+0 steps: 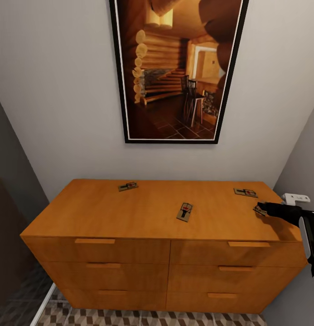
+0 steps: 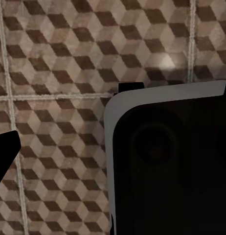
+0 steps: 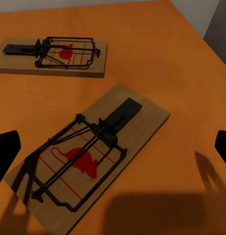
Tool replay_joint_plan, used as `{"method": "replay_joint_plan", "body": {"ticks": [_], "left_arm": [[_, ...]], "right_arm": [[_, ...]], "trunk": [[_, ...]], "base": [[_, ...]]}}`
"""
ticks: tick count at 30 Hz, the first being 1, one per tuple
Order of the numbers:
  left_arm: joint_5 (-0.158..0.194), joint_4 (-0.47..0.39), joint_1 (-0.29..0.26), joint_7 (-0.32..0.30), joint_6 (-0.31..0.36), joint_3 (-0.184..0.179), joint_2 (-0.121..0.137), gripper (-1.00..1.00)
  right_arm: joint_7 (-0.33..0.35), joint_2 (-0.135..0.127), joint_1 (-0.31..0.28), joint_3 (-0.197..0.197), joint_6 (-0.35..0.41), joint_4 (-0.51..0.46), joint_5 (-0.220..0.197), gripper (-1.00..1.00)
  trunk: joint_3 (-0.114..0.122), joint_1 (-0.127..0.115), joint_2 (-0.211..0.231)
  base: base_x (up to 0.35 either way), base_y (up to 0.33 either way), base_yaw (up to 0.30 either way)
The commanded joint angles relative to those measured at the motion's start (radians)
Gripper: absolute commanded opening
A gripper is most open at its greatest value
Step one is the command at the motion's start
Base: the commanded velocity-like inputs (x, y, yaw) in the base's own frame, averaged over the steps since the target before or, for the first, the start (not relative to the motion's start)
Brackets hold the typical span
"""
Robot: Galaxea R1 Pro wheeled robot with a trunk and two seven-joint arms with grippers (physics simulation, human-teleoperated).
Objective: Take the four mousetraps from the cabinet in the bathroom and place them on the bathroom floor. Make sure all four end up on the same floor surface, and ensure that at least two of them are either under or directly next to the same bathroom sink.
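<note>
Now my right gripper (image 3: 113, 147) hangs with jaws spread wide over the orange-brown wooden chest of drawers (image 1: 152, 213). Between the jaws lies a flat tan wooden mousetrap with dark wire and a red mark (image 3: 88, 161), flat on the top; a second such trap (image 3: 54, 55) lies just beyond the fingertips. Two further traps (image 1: 185, 211) (image 1: 128, 186) rest well apart from my jaws. My left gripper (image 2: 5, 152) faces the cube-patterned floor tiles (image 2: 59, 63); its jaw state I cannot tell.

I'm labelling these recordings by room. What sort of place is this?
Likely a home bathroom: a wooden chest of drawers against a plain wall, a framed picture above it, patterned floor tiles.
</note>
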Motion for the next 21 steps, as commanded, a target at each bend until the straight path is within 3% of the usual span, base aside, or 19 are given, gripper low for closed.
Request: {"method": "replay_joint_plan", "body": {"ticks": [1,21], "left_arm": [[0.0,0.001,-0.001,-0.001,-0.003,-0.003,0.0,1.0],[-0.001,0.001,-0.001,-0.001,-0.003,-0.004,0.0,1.0]], "right_arm": [[0.009,0.0,-0.001,-0.002,0.003,-0.001,0.011,1.0],[0.008,0.0,-0.001,-0.001,0.003,-0.001,0.011,1.0]], "trunk": [[-0.001,0.0,-0.001],[-0.001,0.0,-0.001]], "base": [[0.0,0.0,0.0],[0.0,0.019,0.0]]}}
